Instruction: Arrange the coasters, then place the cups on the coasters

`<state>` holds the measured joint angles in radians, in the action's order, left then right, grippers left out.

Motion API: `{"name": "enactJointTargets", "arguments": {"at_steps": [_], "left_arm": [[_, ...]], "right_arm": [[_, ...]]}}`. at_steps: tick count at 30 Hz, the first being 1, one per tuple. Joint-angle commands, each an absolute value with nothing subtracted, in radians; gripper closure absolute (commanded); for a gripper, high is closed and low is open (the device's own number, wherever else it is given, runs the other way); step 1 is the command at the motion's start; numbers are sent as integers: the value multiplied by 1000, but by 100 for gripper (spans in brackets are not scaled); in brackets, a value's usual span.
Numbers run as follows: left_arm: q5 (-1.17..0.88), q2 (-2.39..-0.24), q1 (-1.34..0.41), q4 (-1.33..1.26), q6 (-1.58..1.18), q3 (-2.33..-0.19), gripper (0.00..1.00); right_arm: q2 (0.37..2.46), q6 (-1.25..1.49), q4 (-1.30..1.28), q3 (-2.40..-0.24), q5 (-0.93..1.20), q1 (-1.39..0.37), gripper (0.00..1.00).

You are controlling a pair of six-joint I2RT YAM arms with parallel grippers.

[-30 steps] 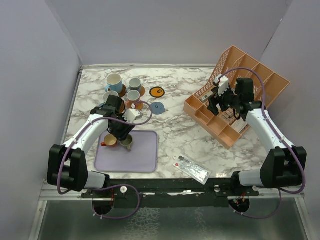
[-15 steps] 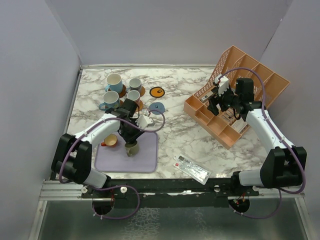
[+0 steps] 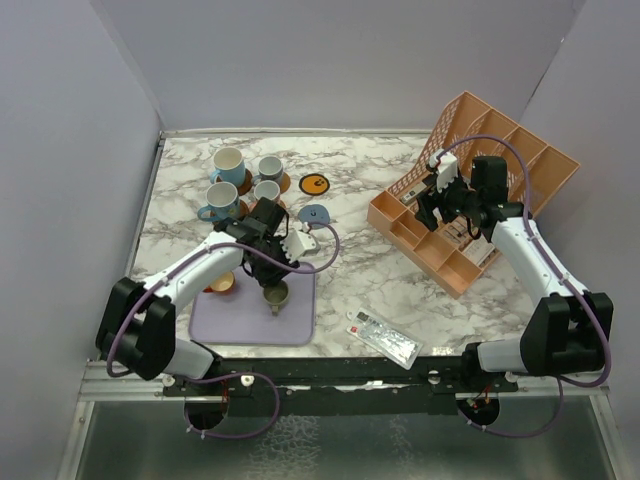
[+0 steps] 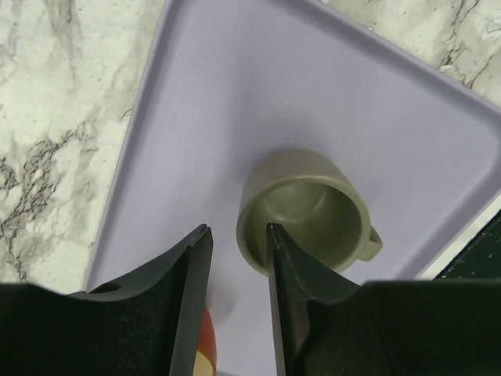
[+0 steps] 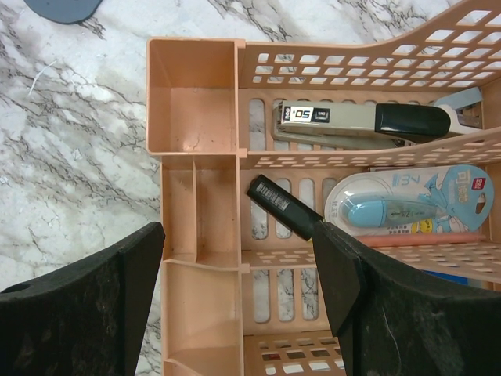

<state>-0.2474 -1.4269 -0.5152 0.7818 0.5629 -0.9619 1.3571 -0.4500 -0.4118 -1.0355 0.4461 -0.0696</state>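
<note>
An olive-green cup (image 4: 309,215) stands upright on the lavender tray (image 4: 235,94). My left gripper (image 4: 236,231) is open and straddles its rim: one finger is inside the cup and the other is outside, clear of the wall. An orange cup (image 3: 220,285) sits at the tray's left end. Two light blue cups (image 3: 228,162), a grey one (image 3: 270,167) and a pale one (image 3: 266,190) stand on coasters at the back left. An orange coaster with a black mark (image 3: 315,183) and a grey-blue coaster (image 3: 316,215) lie bare. My right gripper (image 5: 239,235) hangs open above the organiser.
The orange slotted organiser (image 3: 470,190) takes up the right side, holding a stapler (image 5: 352,121) and a blue correction tape (image 5: 391,211). A flat packet (image 3: 382,338) lies near the front edge. Grey walls close in the left, back and right.
My left gripper has moved right across the tray, and the olive-green cup has moved with it, away from the orange cup. The right arm has not moved.
</note>
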Motion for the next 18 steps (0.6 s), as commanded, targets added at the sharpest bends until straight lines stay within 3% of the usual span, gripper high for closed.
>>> {"name": "enactJointTargets", "arguments": {"at_steps": [1,10,18], "left_arm": [[-219,-1327,-524,777,559,-942,59],[-108,-1335,-523,813,492,-928,38],[-196,-1437,-523,831,466,-942,38]], "right_arm": [[1372,-460,-418,-1034,421,-62,22],[1397,-463,-425,-1037,417,-63,22],[1392,-464,-421,-1035,408,-63,22]]}}
